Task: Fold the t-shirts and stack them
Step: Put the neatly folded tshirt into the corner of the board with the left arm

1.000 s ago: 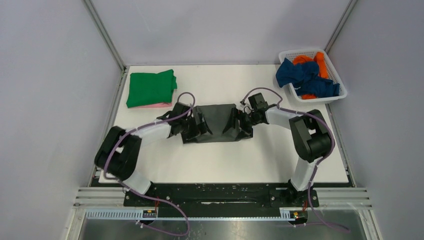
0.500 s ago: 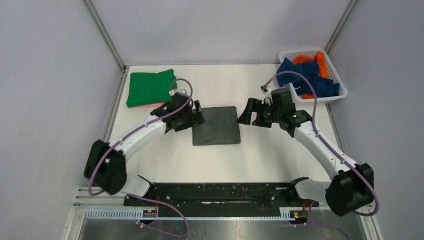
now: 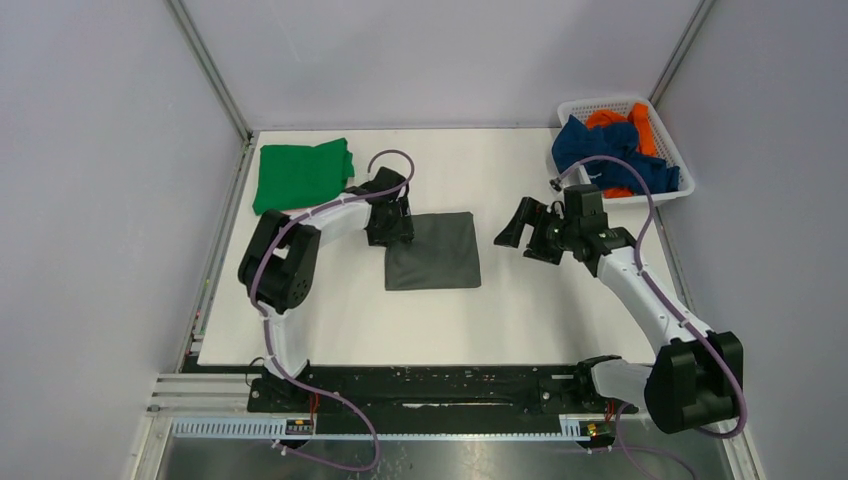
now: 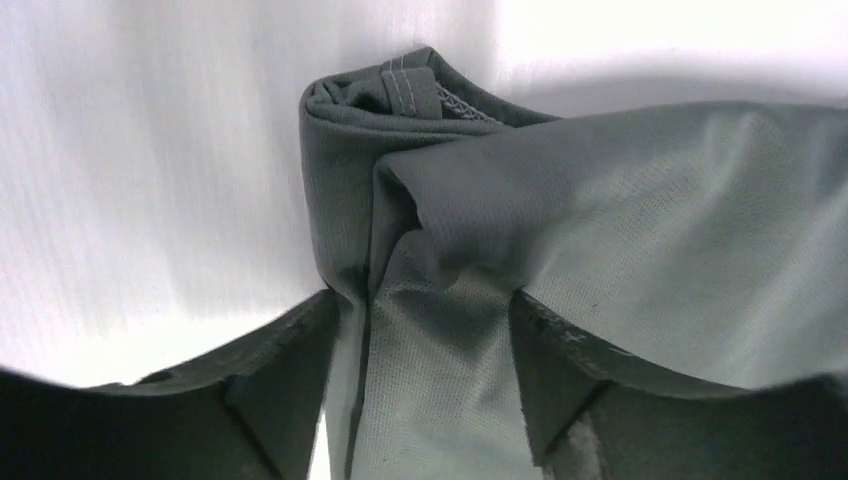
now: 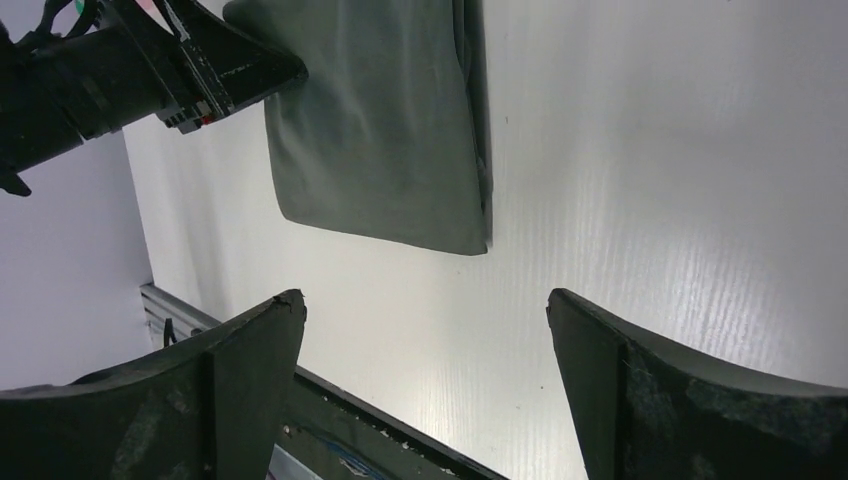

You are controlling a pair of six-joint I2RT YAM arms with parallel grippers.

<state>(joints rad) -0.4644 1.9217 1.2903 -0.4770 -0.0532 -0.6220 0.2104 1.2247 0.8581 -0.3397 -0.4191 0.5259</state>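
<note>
— How many shirts can you count?

— Two for certain. One dark grey t-shirt lies folded into a flat square on the white table. One green t-shirt is also folded, beyond the grey one and to its left. There is also one white basket, beyond the grey one and well to its right. It holds navy cloth and orange cloth bunched together. I cannot tell how many garments that makes.

— And the grippers?

— Two. The left gripper is at the grey shirt's far left corner. Its wrist camera shows a finger on each side of the folded edge, with the layers creased and gathered between them, and it is closing on that corner.

— The other one?

— The right gripper is off the grey shirt's right edge, near it but not touching. Its fingers are spread wide with only bare table between them. In its wrist view the grey shirt lies ahead of the fingers, and its stacked edges show.
</note>
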